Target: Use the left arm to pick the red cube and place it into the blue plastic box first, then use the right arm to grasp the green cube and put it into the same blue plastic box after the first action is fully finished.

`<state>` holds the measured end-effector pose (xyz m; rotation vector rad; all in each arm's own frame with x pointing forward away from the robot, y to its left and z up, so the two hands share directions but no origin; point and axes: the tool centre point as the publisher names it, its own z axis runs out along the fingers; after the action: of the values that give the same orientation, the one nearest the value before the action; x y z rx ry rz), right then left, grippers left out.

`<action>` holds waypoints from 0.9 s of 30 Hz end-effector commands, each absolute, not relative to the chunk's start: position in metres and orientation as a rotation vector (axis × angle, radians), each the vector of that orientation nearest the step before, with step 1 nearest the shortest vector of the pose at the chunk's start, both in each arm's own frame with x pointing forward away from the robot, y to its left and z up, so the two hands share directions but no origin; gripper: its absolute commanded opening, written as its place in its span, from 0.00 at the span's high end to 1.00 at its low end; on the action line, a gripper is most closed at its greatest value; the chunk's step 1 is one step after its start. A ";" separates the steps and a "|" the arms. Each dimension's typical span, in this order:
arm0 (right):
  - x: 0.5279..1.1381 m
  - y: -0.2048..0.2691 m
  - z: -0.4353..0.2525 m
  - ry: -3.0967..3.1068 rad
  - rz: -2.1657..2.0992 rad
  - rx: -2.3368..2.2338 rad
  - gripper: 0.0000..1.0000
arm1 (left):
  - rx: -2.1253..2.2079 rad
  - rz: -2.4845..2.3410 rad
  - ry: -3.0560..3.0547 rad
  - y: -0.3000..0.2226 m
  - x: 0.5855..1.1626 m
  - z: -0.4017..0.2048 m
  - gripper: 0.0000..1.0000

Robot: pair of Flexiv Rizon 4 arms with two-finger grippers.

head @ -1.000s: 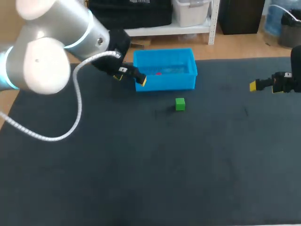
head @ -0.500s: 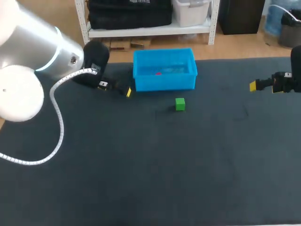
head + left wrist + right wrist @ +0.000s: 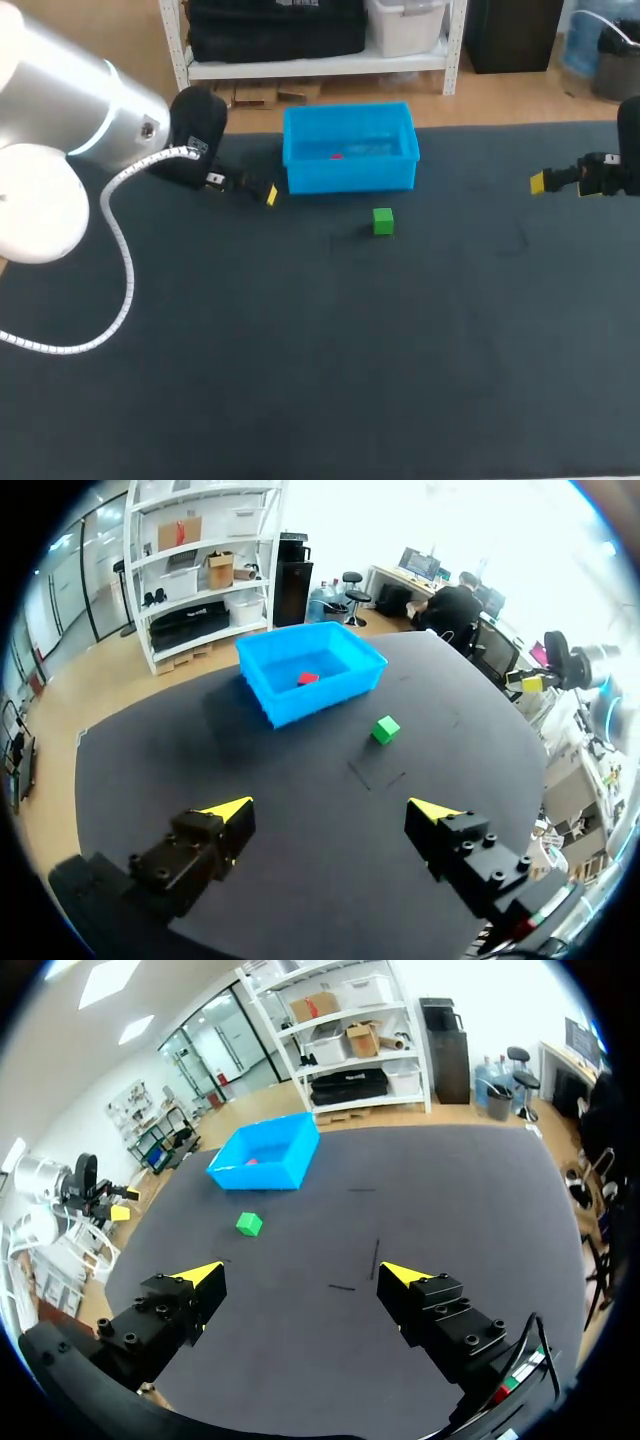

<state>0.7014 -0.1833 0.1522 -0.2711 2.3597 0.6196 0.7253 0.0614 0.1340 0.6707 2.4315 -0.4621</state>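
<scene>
Head view: red cube (image 3: pixel 336 155) lies inside the blue plastic box (image 3: pixel 350 178). Green cube (image 3: pixel 383 221) sits on the table (image 3: pixel 300 350), just in front of the box. Left hand (image 3: pixel 243 187) is beside the box's left wall; right hand (image 3: pixel 560 183) is well off to the box's right.
Left wrist view: left hand's fingers apart, nothing between them.
Right wrist view: right hand's fingers apart and empty; green cube ahead, nearer than the box.
Step in hand: probably the right arm's turn. Descend squarely over the green cube, with fingers on opposite faces.

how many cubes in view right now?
2. The red cube lies inside the blue plastic box; the green cube sits on the table near that box, apart from it. None looks hidden.
</scene>
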 end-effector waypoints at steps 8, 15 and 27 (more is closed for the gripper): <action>0.711 -0.142 0.179 2.454 0.320 -0.438 0.00 | 0.673 -0.464 2.433 0.061 0.727 0.134 0.00; 0.717 -0.109 0.175 2.572 0.221 -0.487 0.00 | 0.673 -0.464 2.433 0.061 0.727 0.134 0.00; 0.725 -0.067 0.170 2.649 0.201 -0.526 0.00 | 0.673 -0.464 2.433 0.061 0.727 0.134 0.00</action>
<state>0.7226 -0.0692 0.1694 -0.5432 2.6394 0.2677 0.7253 0.0611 0.1345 0.6702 2.4343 -0.4596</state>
